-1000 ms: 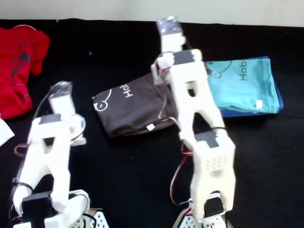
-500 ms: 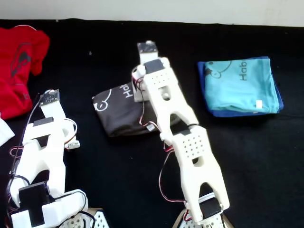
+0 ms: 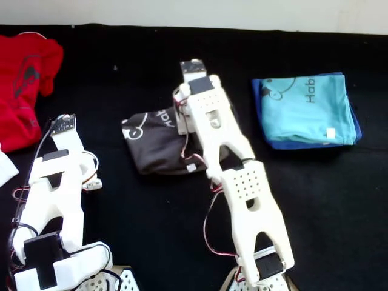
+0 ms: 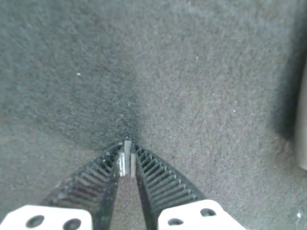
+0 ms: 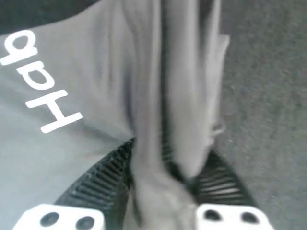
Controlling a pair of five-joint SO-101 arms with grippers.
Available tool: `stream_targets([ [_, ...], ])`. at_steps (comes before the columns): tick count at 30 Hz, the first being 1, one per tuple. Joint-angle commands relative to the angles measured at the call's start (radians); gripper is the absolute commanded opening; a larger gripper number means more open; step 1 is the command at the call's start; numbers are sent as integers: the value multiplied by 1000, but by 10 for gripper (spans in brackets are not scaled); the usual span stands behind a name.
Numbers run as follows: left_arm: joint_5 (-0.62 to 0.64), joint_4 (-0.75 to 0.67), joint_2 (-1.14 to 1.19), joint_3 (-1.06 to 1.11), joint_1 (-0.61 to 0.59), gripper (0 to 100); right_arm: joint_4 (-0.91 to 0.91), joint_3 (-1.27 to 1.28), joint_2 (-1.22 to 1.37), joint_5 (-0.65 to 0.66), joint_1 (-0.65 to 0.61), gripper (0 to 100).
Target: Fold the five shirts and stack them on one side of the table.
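A dark brown shirt (image 3: 151, 145) with white print lies folded mid-table. My right gripper (image 3: 183, 121) hangs over its far right part and is closing on a bunched fold of it. In the right wrist view the brown cloth (image 5: 62, 143) runs up between the fingers of that gripper (image 5: 163, 158). A light blue folded shirt (image 3: 306, 109) rests on a darker blue one (image 3: 356, 130) at the right. An unfolded red shirt (image 3: 24, 79) lies at the far left. My left gripper (image 3: 63, 123) (image 4: 127, 143) is shut and holds nothing, just above the bare black cloth.
The table is covered by a black cloth (image 3: 121, 66). A white object (image 3: 3, 168) pokes in at the left edge. Cables trail from both arm bases near the front edge. Open cloth lies between the brown shirt and the blue stack.
My right arm swung left from near the blue stack onto the brown shirt and began to close on it, bunching its edge slightly. My left arm drew back toward the left.
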Motion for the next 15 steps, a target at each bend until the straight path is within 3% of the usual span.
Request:
stream_targets([
  [1, 2, -17, 5, -12, -8, 10, 87, -51, 8, 49, 31, 6],
  [7, 2, -17, 7, -12, -8, 10, 148, -176, -79, 95, 139, 5],
  [11, 2, -17, 7, -12, -7, 10, 147, 16, -309, 98, 162, 5],
  [15, 2, -20, 7, -12, -7, 10, 143, 274, -588, 189, 216, 5],
])
